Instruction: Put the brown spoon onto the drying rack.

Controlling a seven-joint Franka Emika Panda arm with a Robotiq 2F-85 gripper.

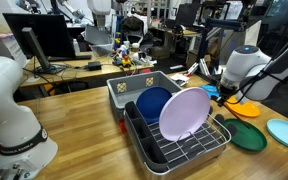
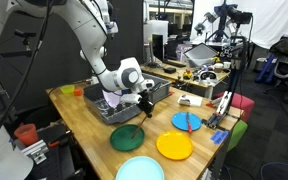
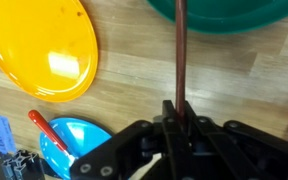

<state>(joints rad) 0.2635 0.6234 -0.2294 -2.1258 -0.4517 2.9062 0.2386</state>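
My gripper (image 3: pixel 179 108) is shut on the thin handle of the brown spoon (image 3: pixel 181 50). In the wrist view the handle runs straight from the jaws toward the dark green plate (image 3: pixel 224 14), and its bowl end is out of frame. In an exterior view the gripper (image 2: pixel 144 99) holds the spoon (image 2: pixel 144 110) just above the green plate (image 2: pixel 129 137). The drying rack (image 1: pixel 220 134), silver wire on a black base, holds an upright blue plate (image 1: pixel 152 102) and a lavender plate (image 1: pixel 184 113). The gripper (image 1: pixel 227 92) is beside the rack, over the plates on the table.
A grey bin (image 1: pixel 134 84) stands behind the rack. On the wooden table lie a yellow plate (image 3: pixel 49 45), a blue plate (image 3: pixel 72 140) with a red utensil (image 3: pixel 44 127), and a light blue plate (image 1: pixel 285 131). A red cup (image 2: pixel 25 132) stands near the table edge.
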